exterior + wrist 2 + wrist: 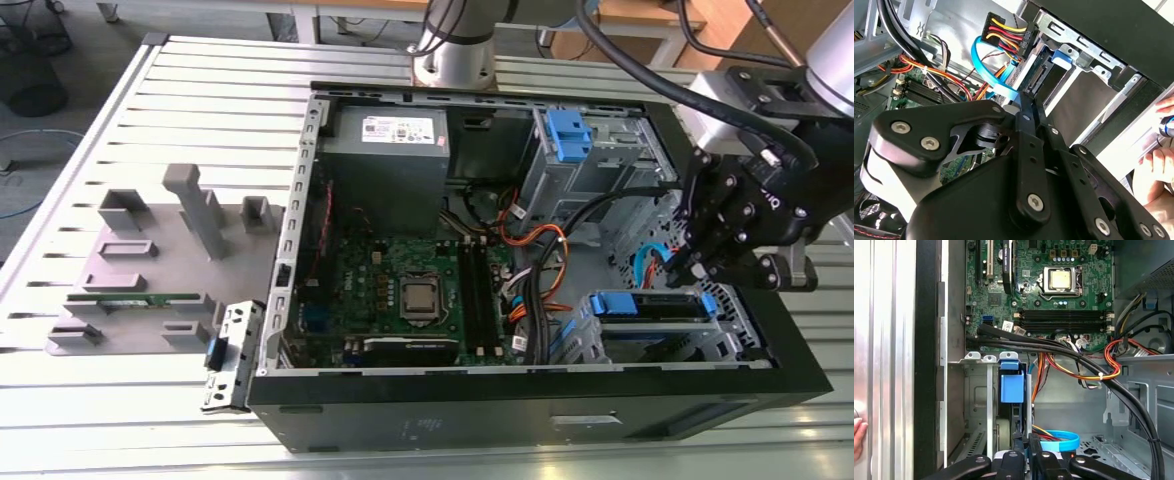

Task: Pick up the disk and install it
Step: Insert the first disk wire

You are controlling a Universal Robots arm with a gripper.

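**Gripper at the drive bay, disk seated edge-on in the cage**

Gripper [718, 262] hangs inside the open computer case [534, 425] at the exterior view's right, directly over the lower drive cage [727, 300]. In both wrist views its two black fingers [1026, 452] stand close together and appear to pinch the blue data cable's plug near the disk's connector end; whether the pads truly bear on it or merely sit against it cannot be settled from these pictures.

Findings, largest to smallest:

- Case: lies on its side on the slatted table [160, 400], side panel off, motherboard [407, 290] and grey power supply [387, 145] exposed.
- Drive cage: the disk stands edge-on inside it, its blue carrier handle [1012, 387] toward the motherboard. It looks well into the slot.
- Second blue bracket [567, 135]: sits on the upper cage, untouched, well apart from the gripper.
- Cables: a blue data ribbon [991, 75] and a power plug [1004, 31] with coloured wires are just beside the disk's connector end, not plugged in as far as can be seen.
- A person's hand [1159, 165] rests outside the case wall.

Judgement: pick-up is done; insertion appears nearly complete or complete. Full seating cannot be confirmed.
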